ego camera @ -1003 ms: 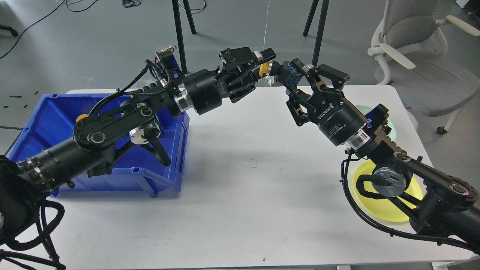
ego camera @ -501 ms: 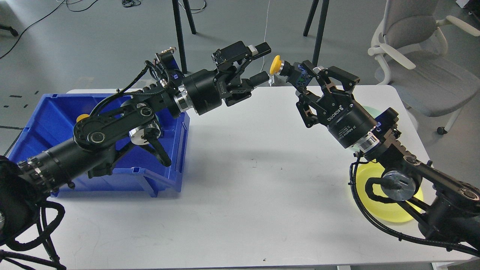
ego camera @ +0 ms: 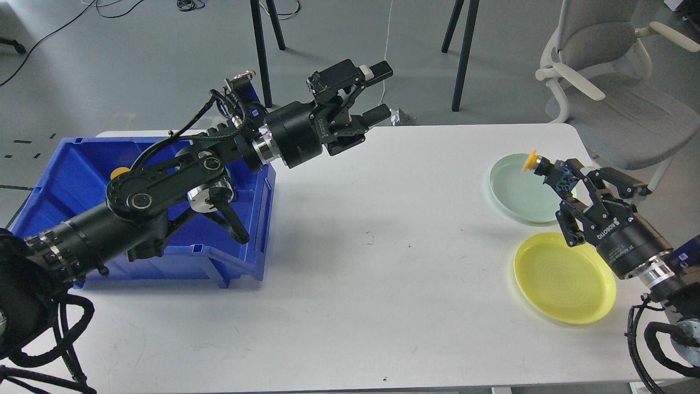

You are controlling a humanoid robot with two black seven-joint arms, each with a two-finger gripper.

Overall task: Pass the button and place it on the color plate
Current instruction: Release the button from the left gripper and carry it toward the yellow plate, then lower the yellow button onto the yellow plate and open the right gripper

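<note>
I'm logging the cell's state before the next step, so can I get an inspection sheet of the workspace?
Surface: white table, a few small dark specks, otherwise bare in the middle.
Job's things: yellow button held over the pale green plate; yellow plate empty, nearer the robot; another yellow piece shows in the blue bin.
Clutter: nothing seen.
Grippers: right gripper shut on the button; left gripper open, empty, raised over the table's far edge.
Cables: black looms along both arms; loose leads on the floor at the back.
Surroundings: grey office chair, black stand legs.
</note>
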